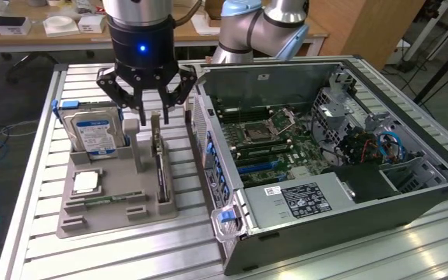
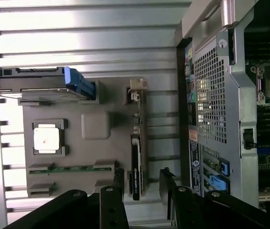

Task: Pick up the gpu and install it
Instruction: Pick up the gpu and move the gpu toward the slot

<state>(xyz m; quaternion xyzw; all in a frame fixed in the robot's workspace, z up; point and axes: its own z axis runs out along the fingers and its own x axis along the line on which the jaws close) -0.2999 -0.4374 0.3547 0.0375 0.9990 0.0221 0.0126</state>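
The gpu (image 1: 160, 169) stands on its long edge in a slot of the grey holder tray (image 1: 91, 220), a thin card with a black face and a silver bracket at its far end. My gripper (image 1: 154, 118) hangs open just above that far end, one black finger on each side and neither touching the card. In the wrist view the gpu (image 2: 137, 157) runs between my two fingertips (image 2: 118, 180), with nothing held. At the exterior view's right the open computer case (image 1: 410, 192) lies on its side, its motherboard (image 1: 267, 140) exposed.
The tray also holds a silver blue-labelled hard drive (image 1: 95, 135) upright, a CPU (image 1: 86, 182) and a RAM stick (image 1: 103, 200). The case's perforated rear wall (image 2: 211, 95) stands close beside the tray. Everything rests on a slatted metal table (image 1: 37, 175).
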